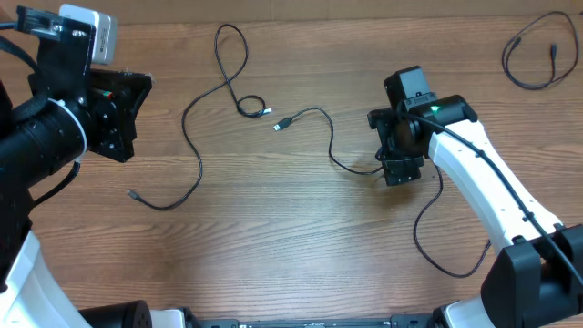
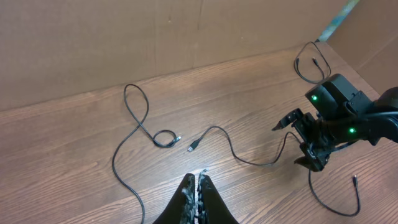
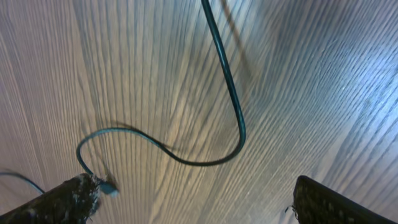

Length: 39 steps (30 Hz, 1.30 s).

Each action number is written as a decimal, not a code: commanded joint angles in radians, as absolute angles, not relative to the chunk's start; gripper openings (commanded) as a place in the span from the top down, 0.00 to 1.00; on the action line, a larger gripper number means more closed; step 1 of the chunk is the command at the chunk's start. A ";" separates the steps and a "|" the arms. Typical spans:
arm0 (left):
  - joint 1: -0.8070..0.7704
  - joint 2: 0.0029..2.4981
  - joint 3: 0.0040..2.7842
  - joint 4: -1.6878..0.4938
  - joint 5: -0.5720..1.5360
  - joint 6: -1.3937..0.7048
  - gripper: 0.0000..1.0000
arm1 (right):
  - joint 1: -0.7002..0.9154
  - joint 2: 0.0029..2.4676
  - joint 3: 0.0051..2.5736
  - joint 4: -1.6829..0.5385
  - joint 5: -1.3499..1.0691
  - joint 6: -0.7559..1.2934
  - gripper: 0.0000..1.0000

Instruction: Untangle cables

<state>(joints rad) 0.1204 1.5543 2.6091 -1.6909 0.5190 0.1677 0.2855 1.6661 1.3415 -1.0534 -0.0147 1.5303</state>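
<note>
We find three cables spread over the counter [image 1: 301, 237], and none of them crosses another. The left cable [image 1: 186, 128] winds down from the far edge and folds into a small loop near its silver plug (it crosses only itself there). The far cable [image 1: 528, 87] lies coiled in the right rear corner, well apart from the rest. The middle cable [image 1: 330, 144] runs from its plug near the centre, bends toward the right arm, passes under the right gripper [image 1: 401, 173] and trails on toward the near edge.

The right gripper hangs low over that cable with its jaws spread wide. From its wrist camera we see one finger at each lower corner and the cord curving across the bare wood between them, touched by neither, so it grips nothing. We judge it stands like this either to let go of the cord or to take a fresh hold on it, and we cannot tell which.

The left gripper [image 2: 196, 180] is pinched fully closed on nothing and held high at the left. We take that as parking it clear of the work.

By our reading the sorting is nearly done. What may remain is straightening the middle cable's bends and the left cable's small loop.
</note>
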 commanded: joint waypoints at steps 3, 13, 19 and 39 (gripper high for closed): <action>0.123 1.555 2.606 -1.689 0.514 0.191 0.96 | 0.287 1.691 1.343 -1.065 0.097 1.579 0.00; 0.123 1.555 2.606 -1.689 0.517 0.191 0.96 | 0.287 1.772 1.227 -0.940 0.124 1.578 0.00; 0.123 1.555 2.606 -1.689 0.517 0.191 0.96 | 0.287 1.798 1.165 -0.897 0.192 1.574 0.02; 0.123 1.555 2.606 -1.689 0.517 0.191 0.96 | 0.287 1.746 1.133 -0.718 0.109 1.191 0.96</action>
<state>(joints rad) 0.1204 1.5543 2.6091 -1.6909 0.5190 0.1677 0.2878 1.7927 1.0748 -0.7502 0.1543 1.4200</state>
